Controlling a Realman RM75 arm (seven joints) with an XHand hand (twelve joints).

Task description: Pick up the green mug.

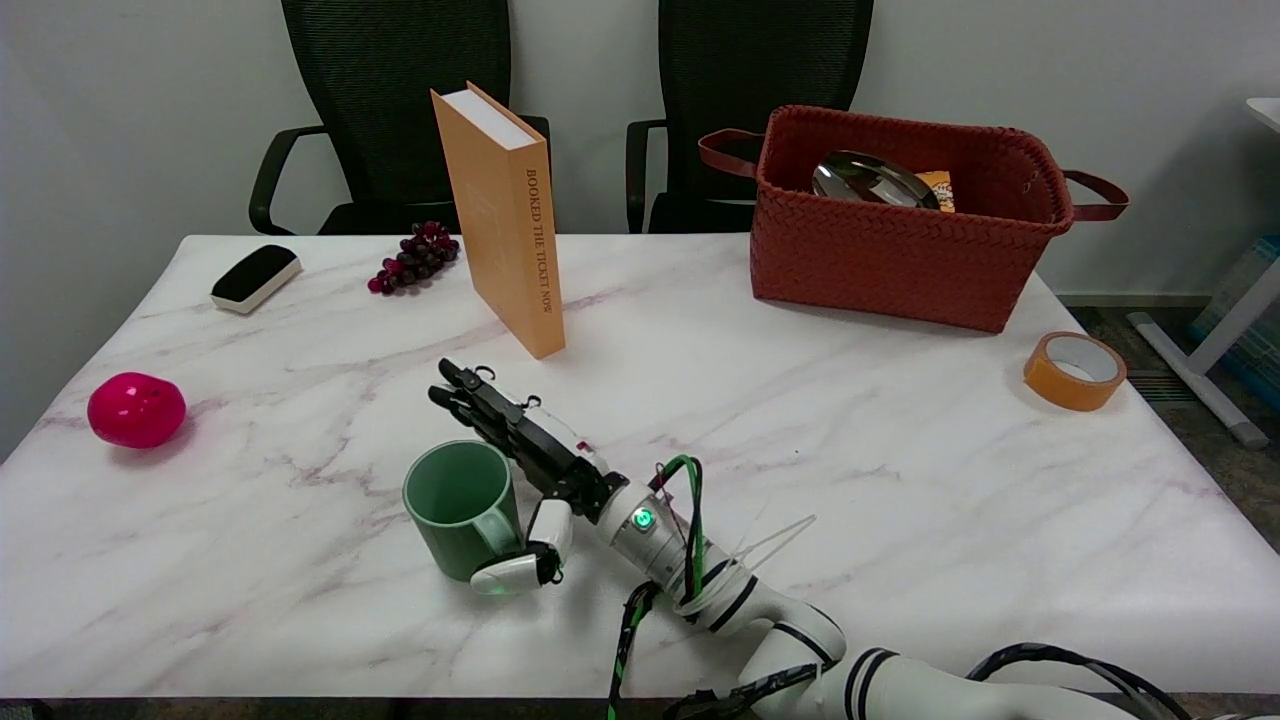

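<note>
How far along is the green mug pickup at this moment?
Done: the right hand has reached the green mug. In hand: fingers extend along its far side, thumb curls by the handle; contact unclear. Left: closing the grip and lifting; the mug stands on the table.

Green mug (462,508); black-and-white hand (520,470); orange book (503,215); woven red-brown basket (900,240); pink ball (136,409), poss. a fruit; white marble table (900,480) w/ pinkish veins.

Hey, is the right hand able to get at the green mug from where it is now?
Probably yes. The right hand is already beside the green mug, on its handle side, fingers stretched past the rim and the thumb at the mug's lower side. Nothing lies between them; the book stands well behind.
</note>
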